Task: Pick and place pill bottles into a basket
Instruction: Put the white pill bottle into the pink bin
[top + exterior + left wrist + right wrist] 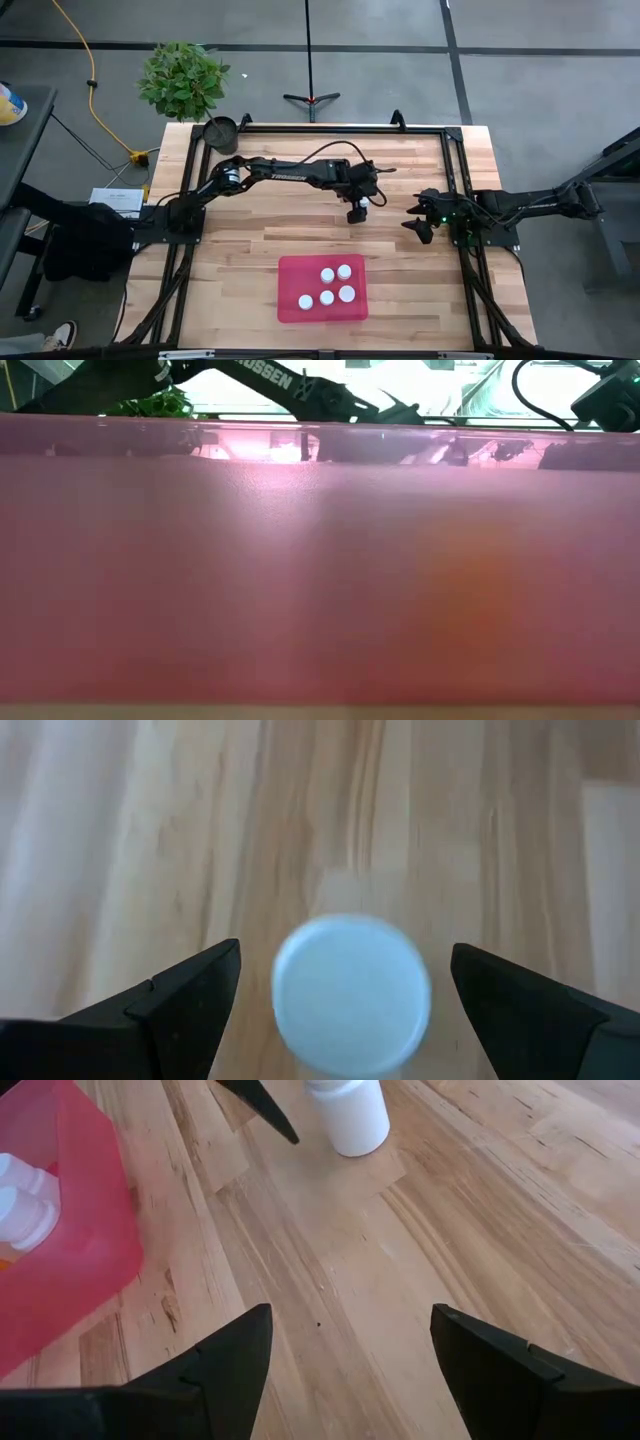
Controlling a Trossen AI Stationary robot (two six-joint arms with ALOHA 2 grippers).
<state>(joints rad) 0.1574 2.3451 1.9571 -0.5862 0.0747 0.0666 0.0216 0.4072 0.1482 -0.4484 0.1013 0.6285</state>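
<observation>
One white pill bottle (pixel 366 200) stands upright on the wooden table, right of centre; its round white cap (pixel 350 995) faces up. My left gripper (pixel 357 210) hangs over it, slanting down. It is open, with one finger on either side of the cap and a gap on both sides. The red basket (pixel 295 275) lies toward the near edge with several white-capped bottles standing in it. My right gripper (pixel 418 225) waits open at the table's right side, and its wrist view shows the lone bottle (pixel 348 1115).
A small dark pot (pixel 220 132) and a green plant (pixel 183 78) stand at the far left corner. A black frame (pixel 440 132) runs round the table. In the low view the basket's red wall (pixel 320 580) fills nearly everything. Bare wood lies between bottle and basket.
</observation>
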